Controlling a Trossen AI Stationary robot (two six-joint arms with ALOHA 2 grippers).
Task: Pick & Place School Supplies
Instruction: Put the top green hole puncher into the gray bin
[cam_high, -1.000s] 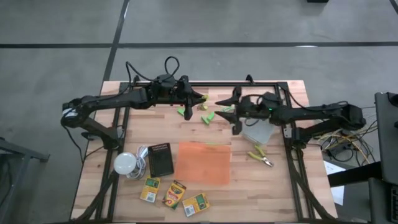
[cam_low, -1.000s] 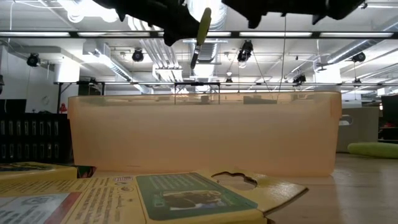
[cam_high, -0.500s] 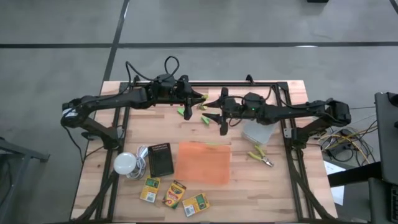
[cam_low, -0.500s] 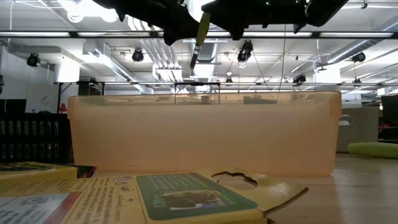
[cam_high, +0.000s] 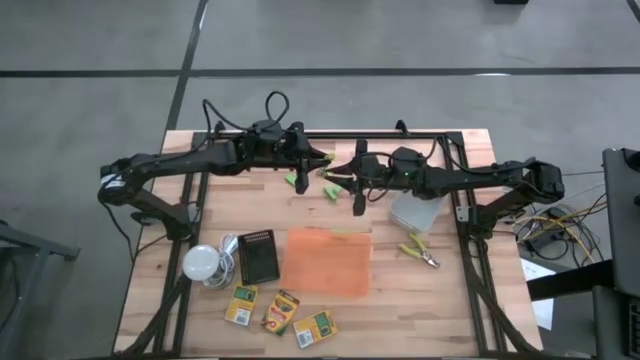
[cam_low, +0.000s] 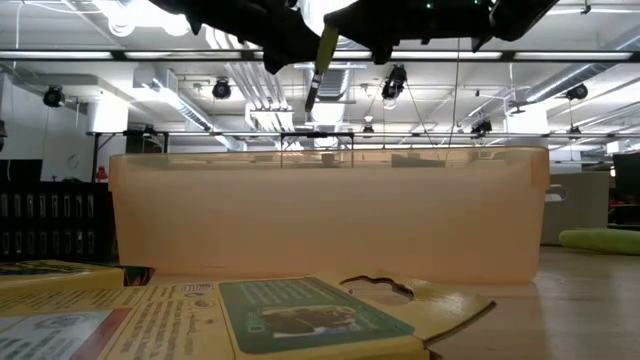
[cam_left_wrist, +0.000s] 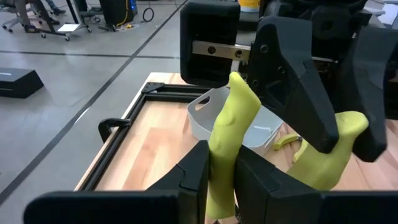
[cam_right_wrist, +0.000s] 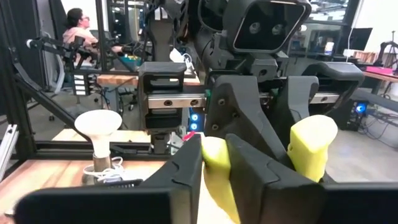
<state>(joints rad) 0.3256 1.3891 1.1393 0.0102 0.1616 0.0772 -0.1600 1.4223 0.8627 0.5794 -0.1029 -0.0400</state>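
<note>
Bright ceiling lights (cam_low: 150, 15) glare in the low view. The close crayon box (cam_low: 290, 315) looks blurry.

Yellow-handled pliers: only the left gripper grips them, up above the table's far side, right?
Not only the left. The right wrist view shows the right gripper also shut on one handle of the yellow-handled pliers; the left gripper holds the other.

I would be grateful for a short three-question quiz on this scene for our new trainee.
1. How many crayon boxes lie on the table?
2. True or false: the crayon boxes lie inside the orange tray.
3. The left pincer and right pincer both grip: A, the bulb; B, yellow-handled pliers; C, a green block.
Key: 1 three; 2 false, they lie beside it; 3 B.
</note>
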